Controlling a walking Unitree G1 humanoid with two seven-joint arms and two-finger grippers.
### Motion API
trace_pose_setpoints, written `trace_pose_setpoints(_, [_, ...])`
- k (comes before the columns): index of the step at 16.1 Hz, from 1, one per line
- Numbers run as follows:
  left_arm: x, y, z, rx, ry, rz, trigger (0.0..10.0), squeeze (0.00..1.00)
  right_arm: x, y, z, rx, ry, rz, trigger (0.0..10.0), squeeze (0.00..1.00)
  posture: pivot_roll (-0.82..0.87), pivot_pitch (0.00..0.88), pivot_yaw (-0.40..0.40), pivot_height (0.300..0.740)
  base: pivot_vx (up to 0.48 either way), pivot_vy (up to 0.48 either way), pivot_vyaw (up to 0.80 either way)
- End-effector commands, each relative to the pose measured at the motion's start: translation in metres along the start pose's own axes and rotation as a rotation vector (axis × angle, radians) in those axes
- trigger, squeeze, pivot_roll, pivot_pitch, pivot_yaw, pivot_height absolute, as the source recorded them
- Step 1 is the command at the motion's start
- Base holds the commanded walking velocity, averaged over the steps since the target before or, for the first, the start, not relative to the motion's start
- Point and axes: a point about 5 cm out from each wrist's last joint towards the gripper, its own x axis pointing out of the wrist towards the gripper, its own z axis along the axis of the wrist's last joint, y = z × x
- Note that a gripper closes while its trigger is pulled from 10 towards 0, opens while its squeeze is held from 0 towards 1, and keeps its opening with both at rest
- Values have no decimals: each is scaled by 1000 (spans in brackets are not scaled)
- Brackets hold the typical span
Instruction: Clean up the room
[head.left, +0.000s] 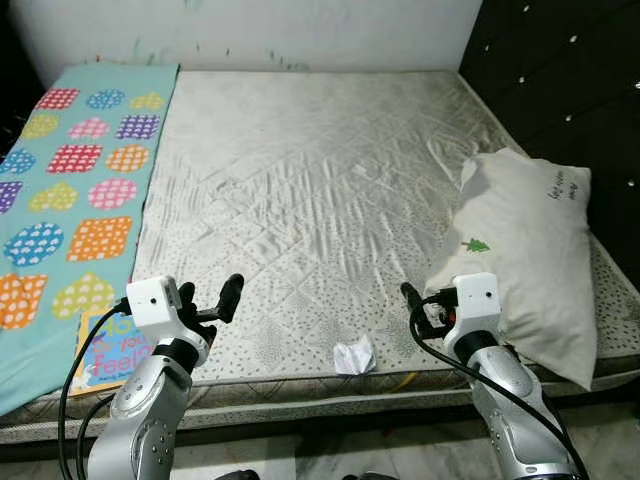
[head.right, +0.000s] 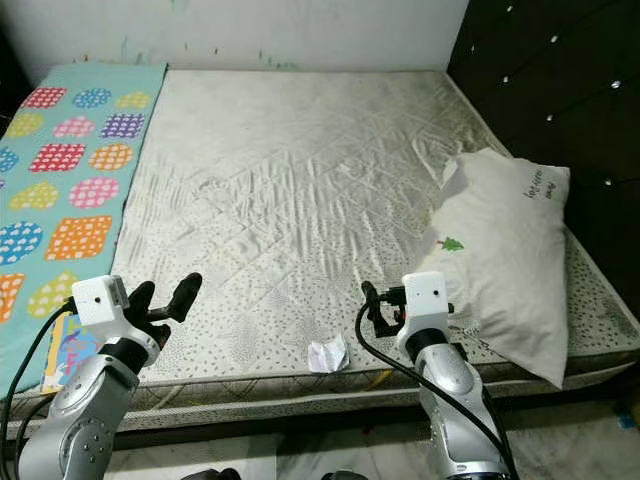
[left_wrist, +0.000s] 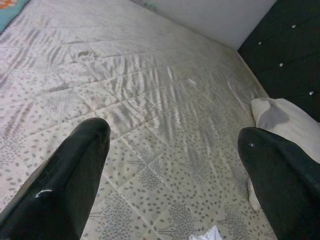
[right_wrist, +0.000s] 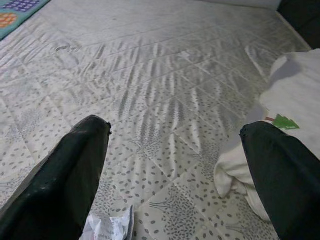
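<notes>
A crumpled paper scrap (head.left: 353, 356) lies at the mattress (head.left: 310, 180) front edge, between the left gripper (head.left: 208, 300) and right gripper (head.left: 420, 308), both wide open and empty

The book (head.left: 112, 348) at the bed's 7 o'clock corner shows big letters, maybe "YOU" and "FEEL". The pillow (head.left: 528, 255) has small handwriting near its 1 o'clock end, too small to read.
</notes>
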Motion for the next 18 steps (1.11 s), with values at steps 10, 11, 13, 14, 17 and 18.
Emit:
trace_pose_setpoints(10, [-13,7,6,44,3,52,10000,0,-16,4,1,17,-4,81,10000,0,-124,159,-34,706,0,0,0])
trace_pose_setpoints(11, [-13,7,5,42,7,50,10000,0,-17,4,1,18,-2,84,10000,0,-123,161,-34,691,0,0,0])
trace_pose_setpoints(13, [-14,7,5,42,11,48,10000,0,-18,5,1,22,0,86,10000,0,-124,163,-33,667,0,0,0])
trace_pose_setpoints(14, [-14,6,5,41,14,46,10000,0,-18,5,0,24,1,88,10000,0,-124,162,-32,658,0,0,0])
trace_pose_setpoints(17, [-13,6,5,46,16,44,10000,0,-18,6,1,22,0,94,10000,0,-124,162,-32,625,0,0,0])
trace_pose_setpoints(18, [-13,6,5,47,15,45,10000,0,-18,6,1,22,0,94,10000,0,-124,162,-32,625,0,0,0])
